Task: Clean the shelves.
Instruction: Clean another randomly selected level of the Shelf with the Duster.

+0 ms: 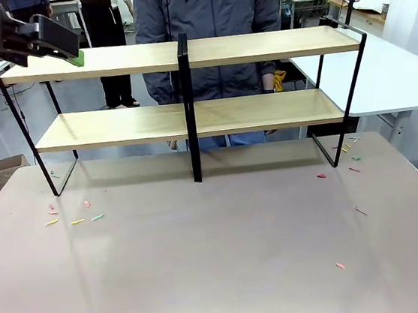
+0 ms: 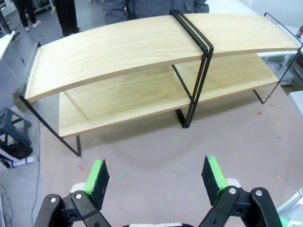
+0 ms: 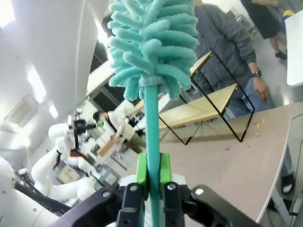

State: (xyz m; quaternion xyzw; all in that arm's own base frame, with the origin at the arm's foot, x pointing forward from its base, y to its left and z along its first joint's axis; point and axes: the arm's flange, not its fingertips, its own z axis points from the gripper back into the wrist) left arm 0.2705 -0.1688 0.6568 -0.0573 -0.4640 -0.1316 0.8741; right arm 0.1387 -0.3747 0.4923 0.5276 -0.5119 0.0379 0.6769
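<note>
Both tools show clearly in their own wrist views: the right tool, at the bottom centre of its frame, is clamped on the thin stem of a teal duster, whose fluffy head fills the upper middle of that frame, while the left tool sits along the bottom edge of its frame with its green pads standing wide apart and nothing between them. In the front view the left tool is in the upper left of the frame, its green pad at the left end of the top board. The shelves stand across the upper half of the front frame on the bench, two light-wood boards in a thin black frame with a black post in the middle (both boards look bare). Small coloured scraps lie on the bench at left centre of the front frame, and more scraps sit at right centre beside the frame's right foot. A person in a grey jacket stands behind the shelves at the top centre.
</note>
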